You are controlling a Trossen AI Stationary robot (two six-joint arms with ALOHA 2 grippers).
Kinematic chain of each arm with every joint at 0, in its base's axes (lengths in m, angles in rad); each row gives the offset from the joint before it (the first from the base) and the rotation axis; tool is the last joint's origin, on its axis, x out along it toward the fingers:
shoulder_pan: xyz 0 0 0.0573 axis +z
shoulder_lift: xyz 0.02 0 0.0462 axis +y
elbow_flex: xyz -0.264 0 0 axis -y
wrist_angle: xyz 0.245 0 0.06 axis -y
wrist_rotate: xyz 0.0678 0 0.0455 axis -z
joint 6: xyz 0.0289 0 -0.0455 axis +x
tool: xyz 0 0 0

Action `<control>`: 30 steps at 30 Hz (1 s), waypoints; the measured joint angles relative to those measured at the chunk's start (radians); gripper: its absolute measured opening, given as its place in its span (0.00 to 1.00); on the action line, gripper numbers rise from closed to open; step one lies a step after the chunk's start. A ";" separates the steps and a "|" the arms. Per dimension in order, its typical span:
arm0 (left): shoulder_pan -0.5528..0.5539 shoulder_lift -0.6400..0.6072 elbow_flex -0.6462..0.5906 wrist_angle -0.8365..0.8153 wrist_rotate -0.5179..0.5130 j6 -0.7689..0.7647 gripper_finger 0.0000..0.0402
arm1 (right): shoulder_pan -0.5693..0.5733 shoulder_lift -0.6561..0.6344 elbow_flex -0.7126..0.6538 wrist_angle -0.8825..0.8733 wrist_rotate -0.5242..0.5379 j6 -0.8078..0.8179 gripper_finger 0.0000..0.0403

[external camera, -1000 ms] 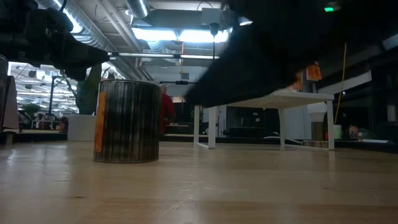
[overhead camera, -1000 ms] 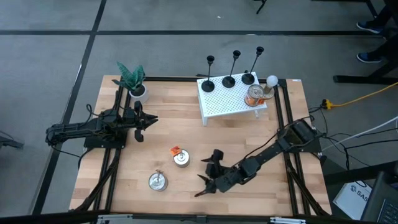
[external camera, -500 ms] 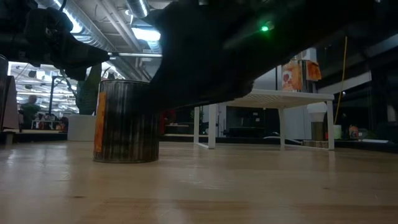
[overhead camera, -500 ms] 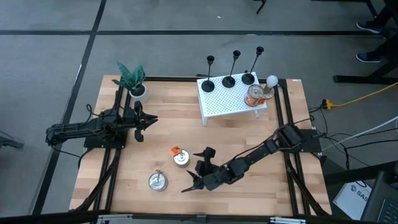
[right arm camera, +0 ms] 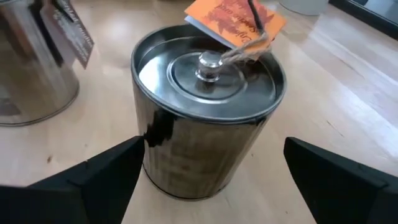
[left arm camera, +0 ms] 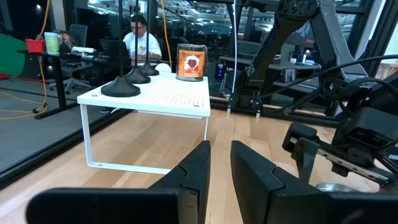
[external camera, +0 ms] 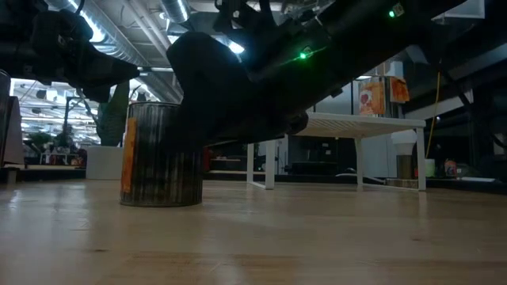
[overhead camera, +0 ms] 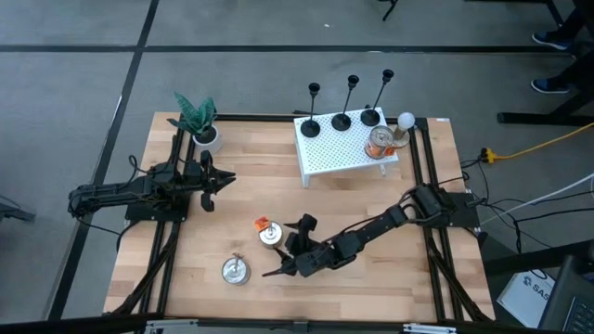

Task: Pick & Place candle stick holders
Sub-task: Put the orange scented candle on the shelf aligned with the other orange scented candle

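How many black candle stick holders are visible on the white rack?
3, in a row along the white rack's far edge: left holder, middle holder, right holder beside the orange-labelled can. None looks hidden.

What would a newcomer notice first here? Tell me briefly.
The right gripper, open, reaches across the table's front towards a metal tin with an orange tag. At the back, three black candle holders stand in a row on a white perforated stand. The left gripper waits, shut, by a potted plant.
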 joint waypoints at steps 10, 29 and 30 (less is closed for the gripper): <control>0.000 0.000 0.000 0.000 0.000 0.000 0.15 | -0.004 0.000 0.000 0.000 -0.015 0.000 0.96; 0.000 0.000 0.000 0.000 0.000 0.000 0.15 | -0.004 0.000 0.000 -0.001 -0.081 -0.064 0.96; 0.000 0.000 0.000 0.000 0.000 0.000 0.15 | -0.004 0.000 0.000 -0.001 -0.090 -0.065 0.96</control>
